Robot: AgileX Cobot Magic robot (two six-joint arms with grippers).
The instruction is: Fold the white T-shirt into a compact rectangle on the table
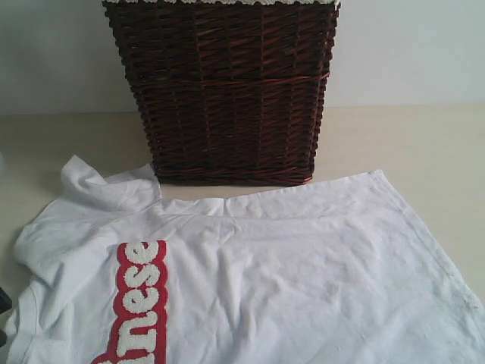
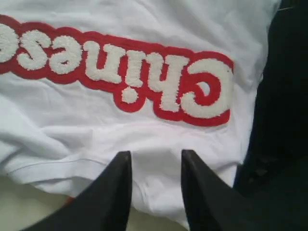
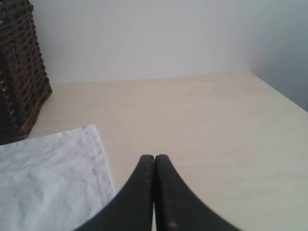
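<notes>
The white T-shirt point(image 1: 303, 258) lies spread on the table point(image 1: 432, 144), filling the exterior view from 3 o'clock round to 9 o'clock, with its red-edged lettering point(image 1: 140, 296) at about 8 o'clock. The left gripper point(image 2: 156, 154) hangs over the shirt's hemmed edge near that lettering. Its 2 fingers are parted, cloth shows between them and nothing is pinched. The right gripper point(image 3: 154, 159) is pressed shut and empty, over bare table just beside the shirt's edge at 3 o'clock. The step in hand looks like taking the 1st hold for a fold. To do it well, the left fingers should probably come down astride the hem and close on the full thickness of cloth. The right gripper would then need to part and take a matching spot, because soft cotton lifted at only 1 point will likely sag and skew the fold line. The rumpled sleeve point(image 1: 91, 186) at 10 o'clock may want flattening too. The 1 container, a dark wicker basket point(image 1: 227, 91), stands at 12 o'clock just beside the shirt's far edge. Its mouth is cut off above the lace trim point(image 1: 227, 2), so its contents cannot be told.
</notes>
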